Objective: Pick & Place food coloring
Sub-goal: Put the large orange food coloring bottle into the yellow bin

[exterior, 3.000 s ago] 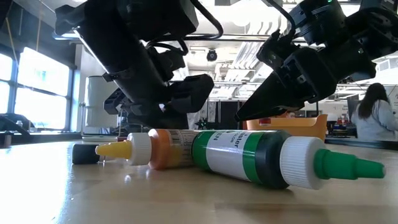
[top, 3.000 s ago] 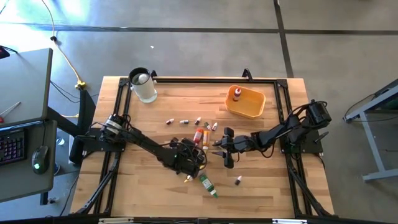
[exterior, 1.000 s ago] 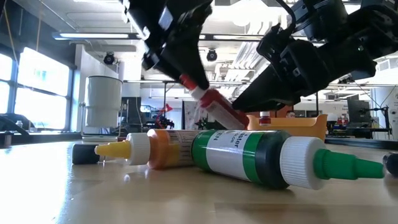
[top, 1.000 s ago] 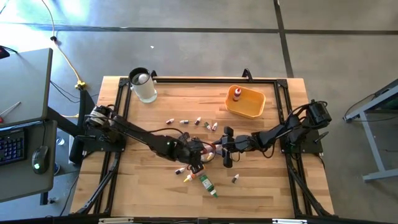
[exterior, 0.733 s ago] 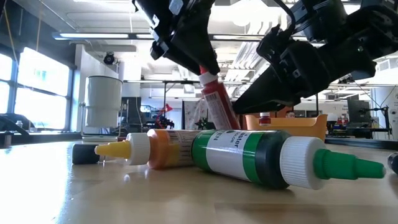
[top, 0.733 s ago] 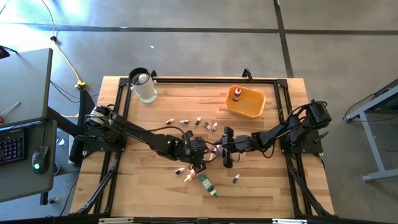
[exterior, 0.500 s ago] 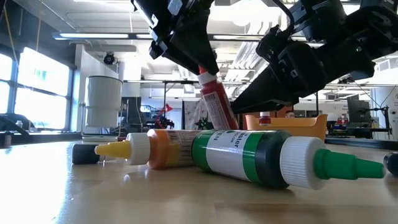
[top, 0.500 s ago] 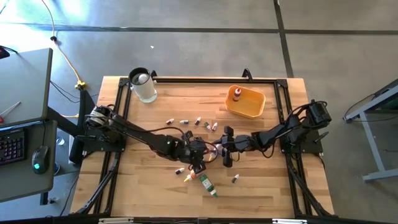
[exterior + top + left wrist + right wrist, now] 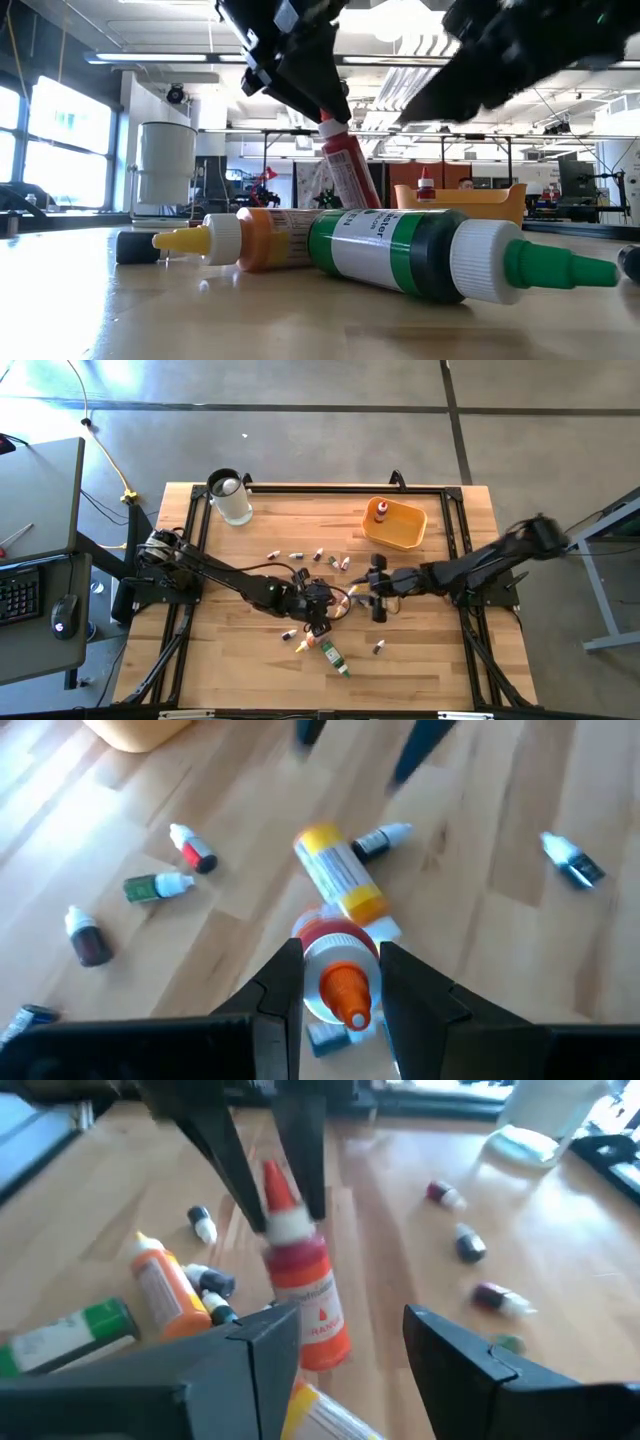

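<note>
Right now our left gripper [image 9: 340, 982] has its jaws clamped on the white collar of a red food coloring bottle with an orange tip [image 9: 345, 168], held mid-worktop [image 9: 240, 660]. Its long axis tilts, tip up toward the gripper, base down near a lying yellow-capped bottle [image 9: 340, 875]. Our right gripper [image 9: 345, 1345], jaws parted and empty, faces it just beside.

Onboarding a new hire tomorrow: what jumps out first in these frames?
The left hand at mid-table, shut on a red plastic food coloring bottle with a white collar and orange tip, holding it tilted, cap up. The right hand faces it, open, close by. In front of them a big green-and-white bottle and an orange bottle with a yellow tip lie on their sides on the wooden table.
</note>
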{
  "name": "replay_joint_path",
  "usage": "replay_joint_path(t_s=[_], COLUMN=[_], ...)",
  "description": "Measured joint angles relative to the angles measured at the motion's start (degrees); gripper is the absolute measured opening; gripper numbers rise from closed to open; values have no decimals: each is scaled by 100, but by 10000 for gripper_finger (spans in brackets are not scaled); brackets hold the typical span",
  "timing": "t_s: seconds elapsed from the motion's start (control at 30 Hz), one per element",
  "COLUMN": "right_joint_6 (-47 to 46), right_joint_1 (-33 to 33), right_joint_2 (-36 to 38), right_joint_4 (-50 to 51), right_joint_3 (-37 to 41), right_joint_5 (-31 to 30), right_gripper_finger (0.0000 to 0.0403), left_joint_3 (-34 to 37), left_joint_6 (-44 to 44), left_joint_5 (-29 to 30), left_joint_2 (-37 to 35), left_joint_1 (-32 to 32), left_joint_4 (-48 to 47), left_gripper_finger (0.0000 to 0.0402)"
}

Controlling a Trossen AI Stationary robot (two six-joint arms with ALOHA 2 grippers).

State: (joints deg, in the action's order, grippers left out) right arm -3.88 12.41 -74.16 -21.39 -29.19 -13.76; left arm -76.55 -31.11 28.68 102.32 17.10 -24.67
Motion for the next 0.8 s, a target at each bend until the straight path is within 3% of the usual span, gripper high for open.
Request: replay_joint_path(t_s=[0.17, 0.37, 0.57, 0.67, 0.8], right_joint_6=[-368, -1308, -2048, -2010, -1958], right_joint_1=[13, 13, 13, 12, 13], right_joint_2=[1762, 3278, 3629, 3521, 3427], right_joint_4=[1512, 3263, 4291, 4341, 4344], right_joint_3=[-2, -2, -1, 0, 0], right_joint_5=[-363, -964, -1629, -1757, -1741], right_gripper_finger=[171, 171, 171, 171, 171], left_joint_3=[0, -366, -1465, -2204, -3205], left_joint_6=[679, 2089, 3397, 3818, 3977], left_joint_5=[-69, -1654, -2363, -2721, -2766], left_joint_2=[0, 12, 498, 824, 1472], left_joint_1=[-562, -1568, -2549, -2927, -3255], left_joint_4=[680, 1570, 1145, 465, -293], left_gripper_finger=[93, 93, 93, 93, 89])
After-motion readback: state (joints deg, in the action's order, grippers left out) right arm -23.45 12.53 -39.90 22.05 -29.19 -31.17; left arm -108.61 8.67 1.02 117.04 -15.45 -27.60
